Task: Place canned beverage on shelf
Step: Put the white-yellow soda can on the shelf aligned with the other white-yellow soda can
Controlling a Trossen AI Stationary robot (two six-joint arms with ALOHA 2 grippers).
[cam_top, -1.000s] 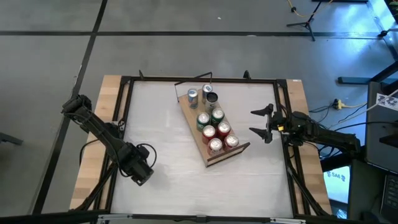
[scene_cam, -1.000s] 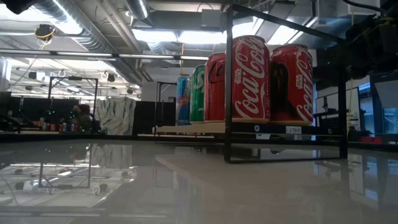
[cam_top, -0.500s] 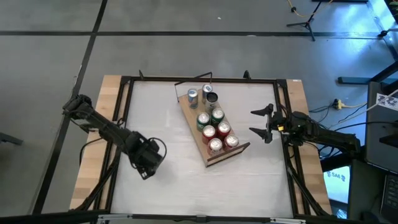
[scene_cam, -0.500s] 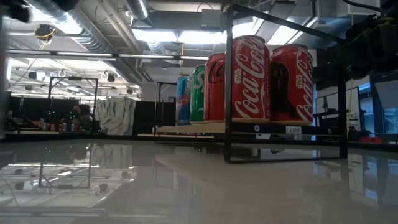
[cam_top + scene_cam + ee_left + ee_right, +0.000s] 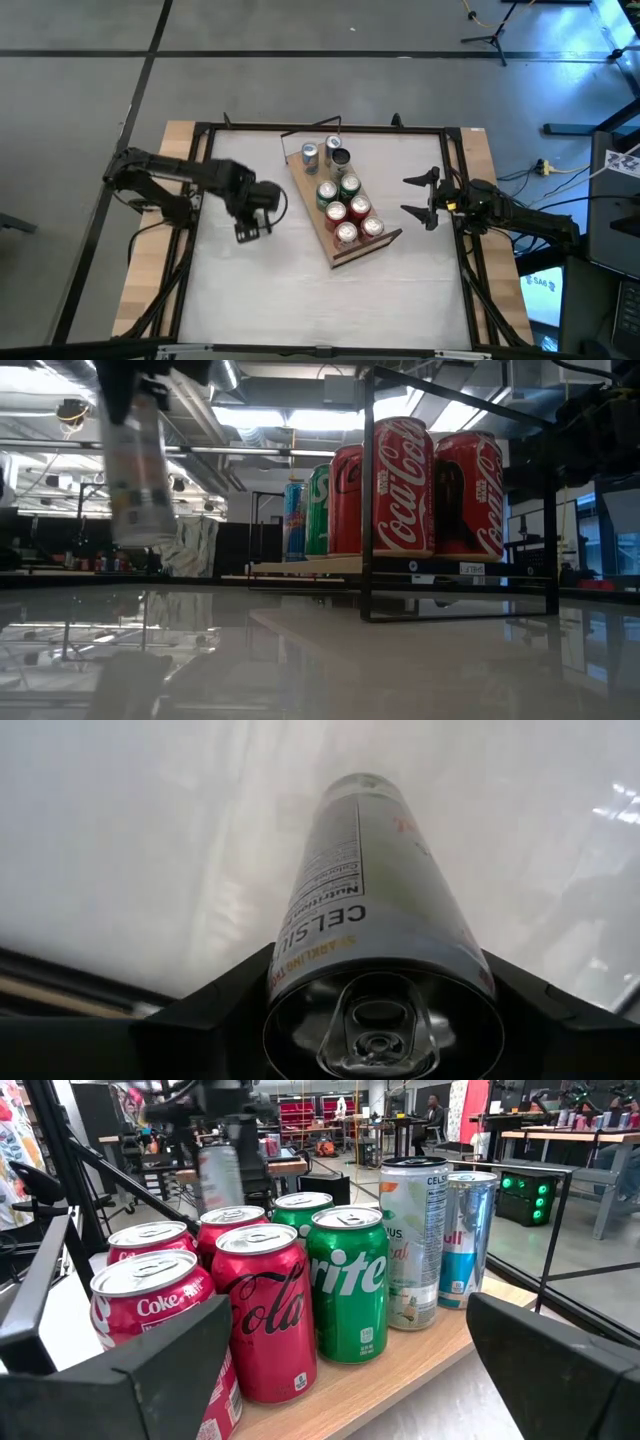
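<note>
My left gripper [image 5: 247, 222] is shut on a tall white Celsius can [image 5: 370, 910] over the table left of the shelf; the can also shows in the low view [image 5: 135, 470]. The shelf [image 5: 316, 222] is a light-wood board lying aslant at the table's middle, with a dark rim [image 5: 368, 250] at its near end and a thin black wire frame [image 5: 310, 135] at its far end. Several cans [image 5: 347, 207] stand on it: red, green and silver. My right gripper [image 5: 425, 200] is open and empty, right of the shelf. My left gripper pinches the can's wall just below its top rim [image 5: 290, 982] between its two fingers [image 5: 215, 1005], one on each side. The fingers point down from above. The can hangs nearly upright below them, top up, lifted clear of the table.
A black frame [image 5: 200, 140] runs round the white table top, with wooden strips [image 5: 155, 220] outside it. Bare table lies left of and in front of the shelf. In the right wrist view the red cans [image 5: 265, 1310] stand nearest, then green ones, then the tall cans.
My left gripper has gone from the table's near left toward the far edge and the right, toward the shelf, carrying the white can. The can has come into the low view, lifted clear of the table.
</note>
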